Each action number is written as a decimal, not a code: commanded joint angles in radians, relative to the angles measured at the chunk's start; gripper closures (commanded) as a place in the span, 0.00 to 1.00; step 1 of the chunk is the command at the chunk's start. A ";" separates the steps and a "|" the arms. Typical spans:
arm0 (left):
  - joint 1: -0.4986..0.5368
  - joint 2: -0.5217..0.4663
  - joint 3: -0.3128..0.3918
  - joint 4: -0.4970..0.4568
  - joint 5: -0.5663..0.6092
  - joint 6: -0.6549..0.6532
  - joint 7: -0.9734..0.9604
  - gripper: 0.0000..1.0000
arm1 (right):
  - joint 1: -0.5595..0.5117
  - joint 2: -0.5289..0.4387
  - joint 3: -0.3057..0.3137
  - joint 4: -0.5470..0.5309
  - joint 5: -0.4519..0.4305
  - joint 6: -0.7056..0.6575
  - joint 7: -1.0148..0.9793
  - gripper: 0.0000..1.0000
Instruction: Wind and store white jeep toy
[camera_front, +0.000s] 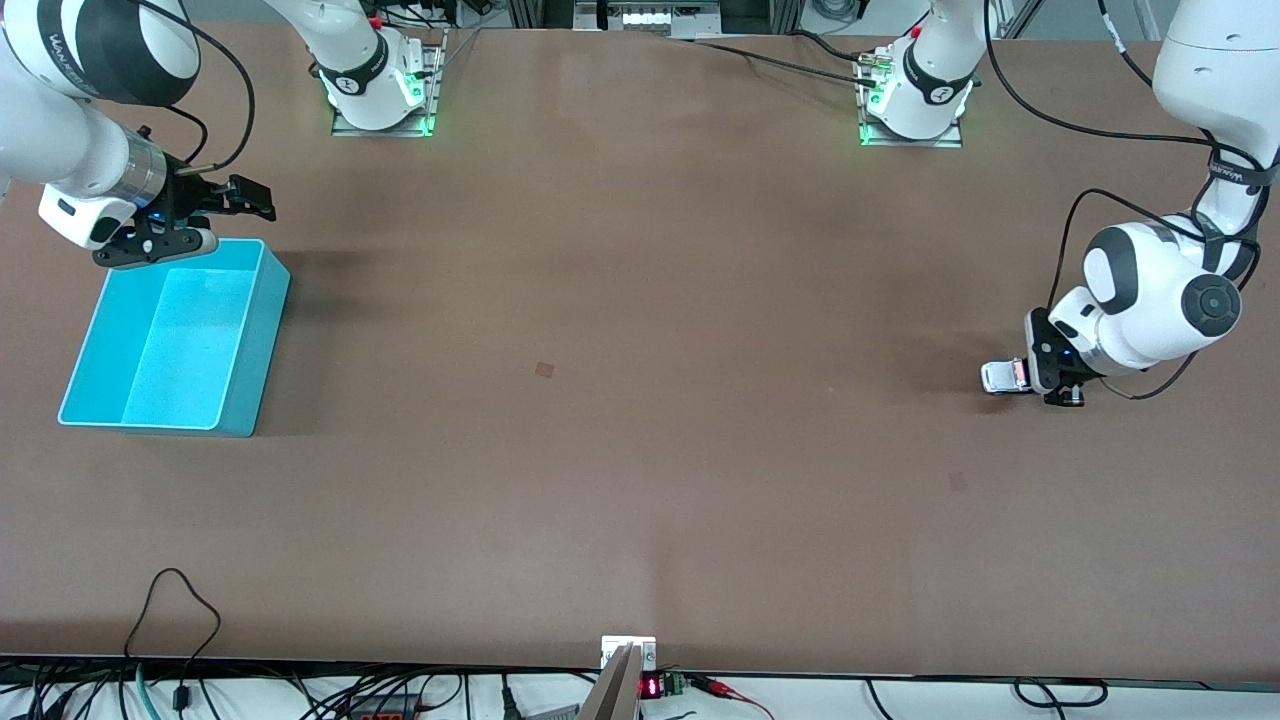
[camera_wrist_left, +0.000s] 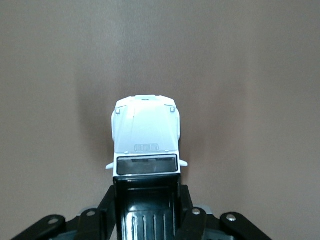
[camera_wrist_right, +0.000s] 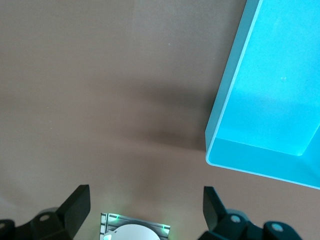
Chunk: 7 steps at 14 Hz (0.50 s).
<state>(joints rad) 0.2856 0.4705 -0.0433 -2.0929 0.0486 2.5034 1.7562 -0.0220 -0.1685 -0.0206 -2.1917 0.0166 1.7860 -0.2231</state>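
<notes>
Currently the small white jeep toy with the black rectangular roof panel (camera_front: 1003, 376) sits on the brown worktop (camera_front: 640, 400) at the left arm's end, well apart from the turquoise plastic bin (camera_front: 170, 340), which is at the right arm's end.

Left hand (camera_front: 1040, 378) is down at worktop level, closed around the rear of the jeep. In the left wrist view the black fingers (camera_wrist_left: 187, 210) press on both sides of the jeep's (camera_wrist_left: 146, 137) black roof section, with the white bonnet and windscreen sticking out past them. The jeep points away from the hand, toward the middle of the worktop. I cannot tell whether the wheels are touching the worktop or just off it.

Right hand (camera_front: 215, 205) hangs in the air over the bin's edge on the robots' side. It is spread wide and holds nothing. In the right wrist view both fingertips (camera_wrist_right: 77, 200) are far apart, with bare worktop (camera_wrist_right: 100, 100) between them and one corner of the bin (camera_wrist_right: 260, 125) in view. The bin has nothing in it.
</notes>
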 joint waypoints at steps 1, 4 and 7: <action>0.032 0.091 -0.004 0.036 0.036 0.021 0.034 0.81 | -0.003 -0.002 0.002 0.009 -0.011 -0.013 -0.010 0.00; 0.058 0.097 -0.006 0.047 0.043 0.020 0.069 0.81 | -0.003 -0.002 0.001 0.009 -0.011 -0.013 -0.010 0.00; 0.082 0.112 -0.006 0.054 0.045 0.020 0.080 0.81 | -0.003 -0.002 0.002 0.009 -0.011 -0.014 -0.009 0.00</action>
<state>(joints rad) 0.3356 0.4830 -0.0432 -2.0728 0.0583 2.5032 1.8109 -0.0220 -0.1684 -0.0206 -2.1917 0.0166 1.7858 -0.2232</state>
